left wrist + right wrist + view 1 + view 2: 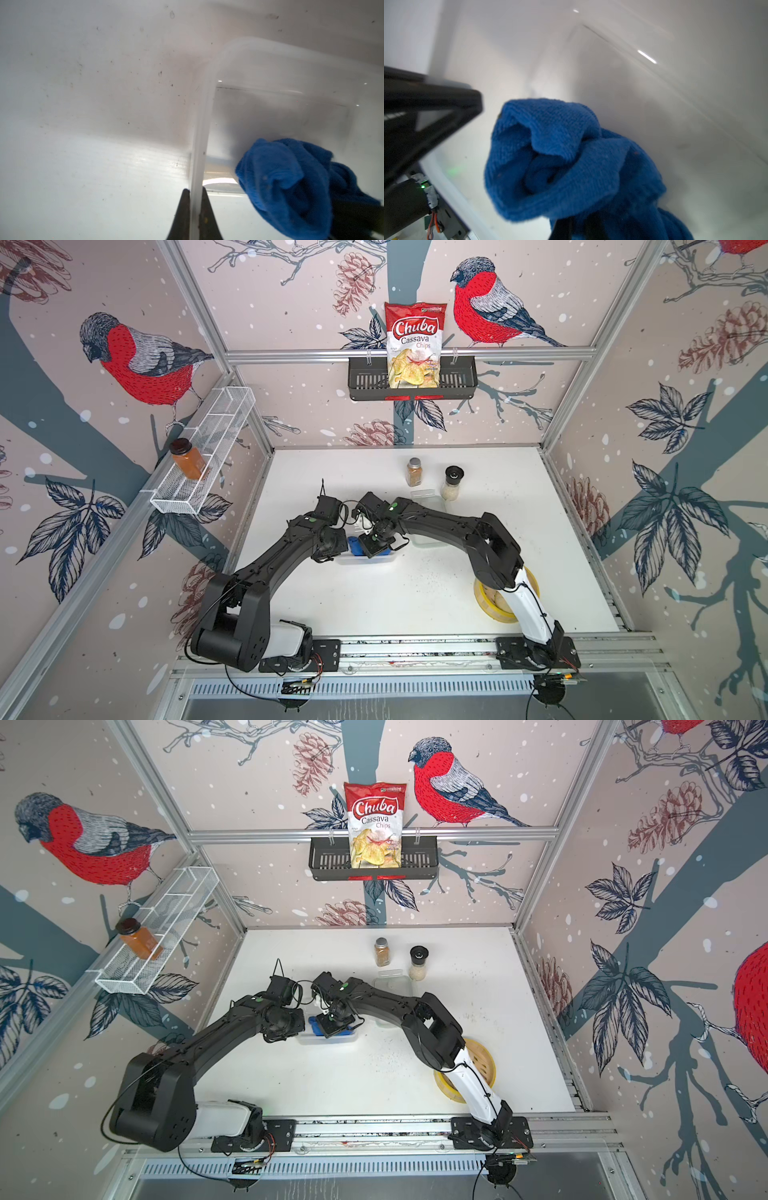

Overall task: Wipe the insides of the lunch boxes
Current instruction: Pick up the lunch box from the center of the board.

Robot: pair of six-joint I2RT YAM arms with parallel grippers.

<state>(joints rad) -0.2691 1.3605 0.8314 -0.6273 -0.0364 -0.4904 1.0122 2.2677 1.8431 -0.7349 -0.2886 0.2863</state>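
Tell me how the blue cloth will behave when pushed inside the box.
Probably floppy: the cloth sits bunched in folds in the right end effector. Its knit texture suggests it drags rather than slides.

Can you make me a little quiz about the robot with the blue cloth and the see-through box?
1. True or false: the left gripper pinches the wall of the lunch box.
2. What does the right gripper hold? A) blue cloth B) a spoon C) a banana
3. Fill in: the chips bag stands in a black ___ on the back wall.
Key: 1 true; 2 A; 3 basket.
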